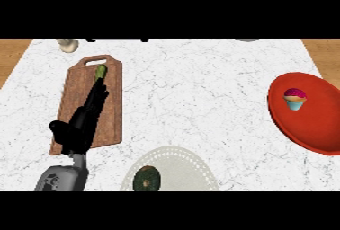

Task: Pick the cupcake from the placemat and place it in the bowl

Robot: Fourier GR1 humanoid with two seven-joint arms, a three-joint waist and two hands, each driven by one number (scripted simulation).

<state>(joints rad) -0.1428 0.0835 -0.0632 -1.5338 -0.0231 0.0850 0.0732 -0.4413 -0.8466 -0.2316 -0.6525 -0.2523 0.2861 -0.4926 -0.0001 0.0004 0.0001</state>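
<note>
One cupcake (295,99), one red bowl (312,130) (cupcake inside), one placemat (189,164), one cutting board (109,117)

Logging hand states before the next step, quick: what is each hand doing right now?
Left hand: open, fingers stretched straight over the cutting board, holding nothing.
Right hand: not in view.
</note>
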